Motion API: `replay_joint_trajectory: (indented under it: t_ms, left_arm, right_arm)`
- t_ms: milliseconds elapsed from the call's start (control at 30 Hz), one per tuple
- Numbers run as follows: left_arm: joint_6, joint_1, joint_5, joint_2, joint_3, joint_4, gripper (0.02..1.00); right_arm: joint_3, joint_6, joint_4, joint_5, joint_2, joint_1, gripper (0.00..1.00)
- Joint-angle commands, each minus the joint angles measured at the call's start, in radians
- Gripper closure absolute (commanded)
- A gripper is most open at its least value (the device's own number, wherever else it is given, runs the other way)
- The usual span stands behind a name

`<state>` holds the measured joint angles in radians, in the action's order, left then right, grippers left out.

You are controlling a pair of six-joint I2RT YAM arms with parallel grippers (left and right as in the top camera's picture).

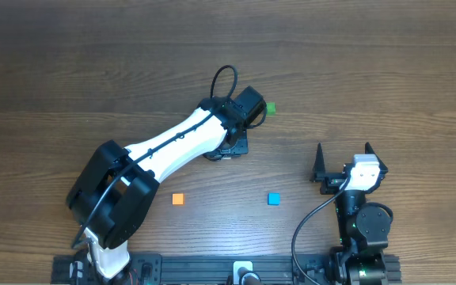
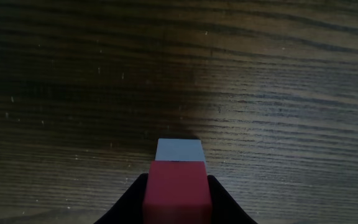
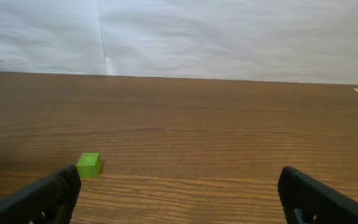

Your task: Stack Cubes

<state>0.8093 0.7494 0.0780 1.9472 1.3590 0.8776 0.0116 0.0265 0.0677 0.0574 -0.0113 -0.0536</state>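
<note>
My left gripper (image 2: 177, 205) is shut on a red cube (image 2: 177, 190), with a dark finger touching each side. Just past the red cube's far edge shows a pale grey cube (image 2: 179, 150) on the table; whether the two touch I cannot tell. From above, the left arm stretches to the table's middle, its gripper (image 1: 226, 149) pointing down. A green cube (image 1: 271, 108) lies just right of the left wrist, seen too as the green cube (image 3: 89, 165). An orange cube (image 1: 178, 199) and a blue cube (image 1: 273, 199) sit near the front. My right gripper (image 1: 343, 158) hovers open with nothing between its fingers.
The wooden table (image 1: 386, 71) is bare across the back and on both sides. A white wall (image 3: 229, 37) rises behind its far edge. The left arm's white link (image 1: 172, 146) crosses diagonally over the left middle.
</note>
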Motion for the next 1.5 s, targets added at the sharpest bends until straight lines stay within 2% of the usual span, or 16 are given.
replay_joint_trajectory:
  t_ms: [33, 267, 367, 667, 767, 900, 967, 1267, 1500]
  left_arm:
    - [0.014, -0.007, -0.014, 0.023, -0.005, 0.0, 0.952]
    - [0.014, -0.007, -0.017, 0.026, -0.005, 0.0, 0.947]
    - [0.014, -0.007, -0.017, 0.027, -0.005, 0.0, 0.908]
    - [0.014, -0.007, -0.017, 0.028, -0.005, 0.0, 0.527]
    - [0.014, -0.007, -0.017, 0.028, -0.005, 0.0, 0.448]
    - [0.014, -0.007, -0.017, 0.027, -0.005, -0.004, 0.194]
    - [0.014, -0.008, -0.017, 0.014, -0.005, -0.013, 0.104]
    - [-0.013, -0.048, -0.018, -0.249, -0.005, 0.005, 0.034]
    - [-0.023, -0.01, 0.028, -0.437, -0.04, 0.239, 0.064]
  right_arm:
    - [-0.006, -0.003, 0.003, -0.008, 0.005, 0.004, 0.007]
    - [-0.006, -0.003, 0.003, -0.008, 0.005, 0.004, 0.007]
    - [-0.006, -0.003, 0.003, -0.008, 0.005, 0.004, 0.009]
    - [-0.006, -0.003, 0.003, -0.008, 0.005, 0.004, 0.007]
    - [-0.006, -0.003, 0.003, -0.008, 0.005, 0.004, 0.007]
    - [-0.006, -0.003, 0.003, -0.008, 0.005, 0.004, 0.007]
    - [-0.006, -0.003, 0.003, -0.008, 0.005, 0.004, 0.007]
    - [-0.006, -0.003, 0.003, -0.008, 0.005, 0.004, 0.007]
    - [-0.006, -0.003, 0.003, -0.008, 0.005, 0.004, 0.007]
